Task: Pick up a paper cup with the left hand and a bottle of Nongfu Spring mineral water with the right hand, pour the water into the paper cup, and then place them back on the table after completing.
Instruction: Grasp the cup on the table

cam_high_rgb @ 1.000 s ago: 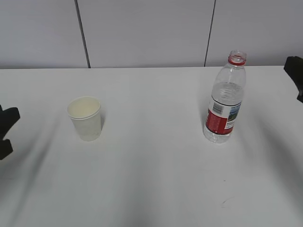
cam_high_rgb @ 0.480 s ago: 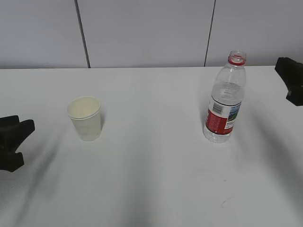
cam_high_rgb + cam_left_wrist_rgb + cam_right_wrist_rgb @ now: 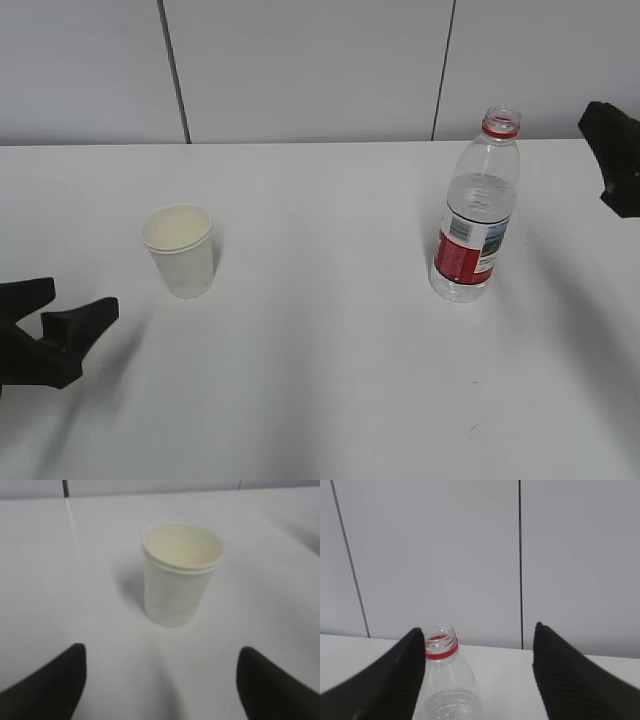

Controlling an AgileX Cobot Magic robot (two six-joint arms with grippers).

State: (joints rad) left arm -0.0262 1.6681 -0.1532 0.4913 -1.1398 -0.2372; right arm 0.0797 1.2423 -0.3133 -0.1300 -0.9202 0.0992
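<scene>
Closest to where I stand, the left end effector point(image 3: 55, 318) hangs low over the white counter point(image 3: 320, 380) with its fingers spread apart and nothing between them, pointed at the paper cup point(image 3: 180, 250), which stands upright and untouched a little beyond it. That cup looks light and thin-walled, so I would worry that a finger arriving off-centre nudges it over or shoves it along the counter, and that a hard squeeze buckles its rim. Farther off to the right, the Nongfu Spring water bottle point(image 3: 475, 215) stands upright with its red neck ring showing and no cap on, partly filled. The right end effector point(image 3: 615, 165) sits beyond and beside it at about neck height, also spread wide and empty. If it closes that high, I would expect the bottle to tip or swing, and with the mouth open any knock could spill water across the counter before pouring begins.
</scene>
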